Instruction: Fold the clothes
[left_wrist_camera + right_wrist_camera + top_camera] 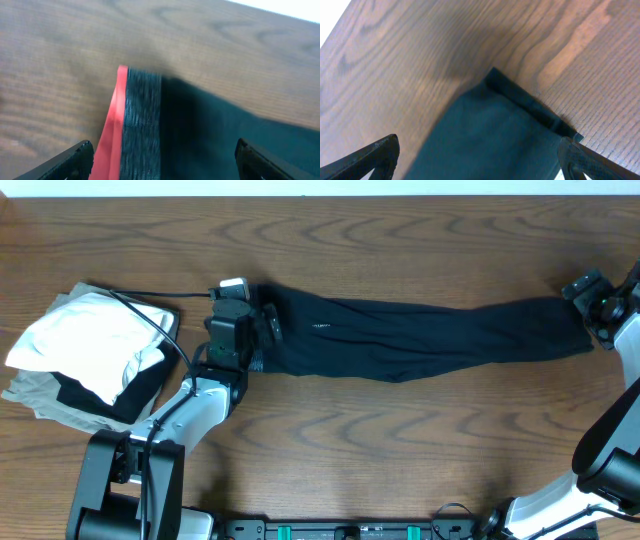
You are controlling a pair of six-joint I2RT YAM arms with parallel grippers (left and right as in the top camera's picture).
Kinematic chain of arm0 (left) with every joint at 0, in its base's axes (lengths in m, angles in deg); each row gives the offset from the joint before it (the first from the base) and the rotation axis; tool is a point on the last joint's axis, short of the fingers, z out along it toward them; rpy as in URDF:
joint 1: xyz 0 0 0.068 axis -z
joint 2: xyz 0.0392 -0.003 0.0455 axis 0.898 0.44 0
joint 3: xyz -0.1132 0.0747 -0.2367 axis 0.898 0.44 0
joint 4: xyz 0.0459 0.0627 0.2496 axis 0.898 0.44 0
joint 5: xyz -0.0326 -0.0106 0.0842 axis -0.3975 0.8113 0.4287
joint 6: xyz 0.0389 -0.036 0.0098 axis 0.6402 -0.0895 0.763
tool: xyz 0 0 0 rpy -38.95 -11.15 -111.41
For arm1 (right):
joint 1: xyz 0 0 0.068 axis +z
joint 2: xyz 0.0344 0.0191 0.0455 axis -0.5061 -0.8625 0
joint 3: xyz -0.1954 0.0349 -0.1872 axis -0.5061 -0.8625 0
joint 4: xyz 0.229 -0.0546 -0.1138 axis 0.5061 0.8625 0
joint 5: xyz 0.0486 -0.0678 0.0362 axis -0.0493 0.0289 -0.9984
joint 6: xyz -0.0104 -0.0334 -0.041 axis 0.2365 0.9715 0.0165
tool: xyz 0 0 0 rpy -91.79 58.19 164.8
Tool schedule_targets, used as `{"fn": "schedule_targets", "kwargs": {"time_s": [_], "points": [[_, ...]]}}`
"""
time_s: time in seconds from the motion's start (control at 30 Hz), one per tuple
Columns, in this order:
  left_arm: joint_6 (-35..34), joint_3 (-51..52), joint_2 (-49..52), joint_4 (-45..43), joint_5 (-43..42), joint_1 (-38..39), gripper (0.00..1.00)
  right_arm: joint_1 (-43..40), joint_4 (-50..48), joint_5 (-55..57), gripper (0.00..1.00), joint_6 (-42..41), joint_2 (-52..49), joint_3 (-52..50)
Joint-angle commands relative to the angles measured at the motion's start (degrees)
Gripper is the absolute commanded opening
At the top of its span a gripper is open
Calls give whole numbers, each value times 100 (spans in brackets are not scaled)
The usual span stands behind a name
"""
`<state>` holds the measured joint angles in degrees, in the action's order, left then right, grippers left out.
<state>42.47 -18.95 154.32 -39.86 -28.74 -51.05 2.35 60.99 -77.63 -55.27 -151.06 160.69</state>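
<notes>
Overhead, the black trousers point(420, 335) lie stretched across the tabletop point(400, 230). Only the left wrist view reveals their red-and-grey waistband point(132, 125), the right wrist view their leg hem point(535, 107). The left end effector point(162, 162) and right end effector point(477, 152) gape wide, empty.

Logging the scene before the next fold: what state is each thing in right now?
trousers: stretched out in one long strip, flat on the table, not held.
left gripper: open, over the waistband.
right gripper: open, over the leg hem.
white shirt: crumpled, on top of a pile.
khaki garment: under the pile, mostly covered.
</notes>
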Motion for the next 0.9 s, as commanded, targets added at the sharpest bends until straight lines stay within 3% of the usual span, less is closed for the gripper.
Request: {"fn": "schedule_targets", "kwargs": {"time_s": [0.0, 0.13, 0.27, 0.47, 0.77, 0.87], "points": [[136, -129, 39, 302, -31, -68, 91, -160, 162, -216, 99, 570, -55, 122], [142, -352, 39, 1207, -332, -297, 91, -601, 533, -861, 99, 592, -55, 122], [256, -514, 39, 1576, -570, -520, 91, -1064, 935, -1233, 99, 654, -55, 122], [339, -538, 37, 2052, -1639, -597, 91, -1510, 1394, -1718, 99, 1606, -61, 105], [334, -538, 37, 2452, -1672, -597, 91, -1508, 1508, -1904, 99, 1856, -551, 101], [334, -538, 37, 2455, -1672, -597, 91, -1506, 1484, -1906, 92, 1856, -881, 101]]}}
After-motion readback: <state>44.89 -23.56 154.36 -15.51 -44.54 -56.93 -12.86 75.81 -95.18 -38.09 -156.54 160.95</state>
